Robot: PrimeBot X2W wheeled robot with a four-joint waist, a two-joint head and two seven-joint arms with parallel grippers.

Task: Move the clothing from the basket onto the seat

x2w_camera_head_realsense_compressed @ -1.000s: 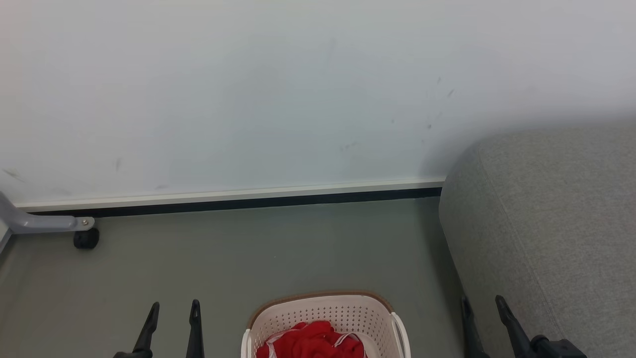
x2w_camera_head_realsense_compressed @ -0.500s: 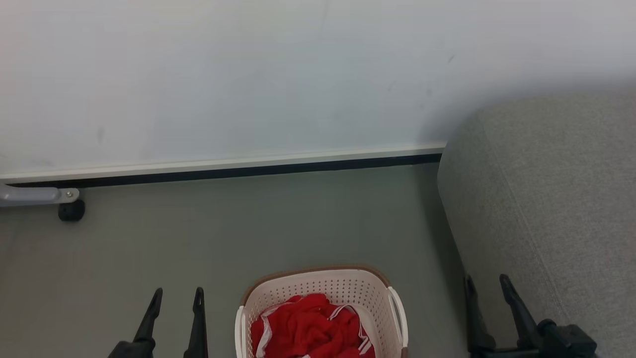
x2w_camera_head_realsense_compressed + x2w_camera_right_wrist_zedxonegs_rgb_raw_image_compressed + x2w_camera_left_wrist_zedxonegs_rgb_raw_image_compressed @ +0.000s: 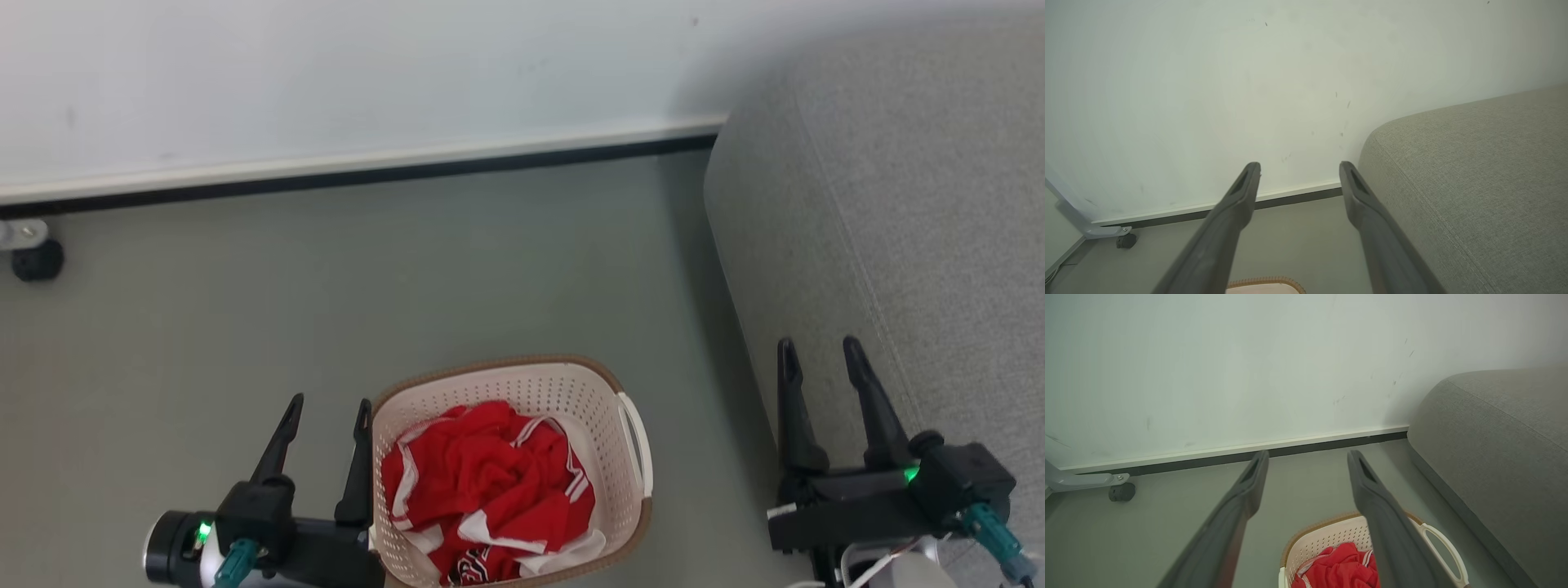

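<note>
The left claw hangs spread and empty just beside the basket, where the clothing lies heaped. The right claw, likewise spread and empty, hovers by the seat. This looks like the approach. Next, a claw must dip in and pinch cloth.

pale scuffed wall, white skirting over a dark strip, grey-green floor, perhaps a castor far left

basket being left open from above, floor ahead being left free, right side being blocked by sofa, far end by wall
</note>
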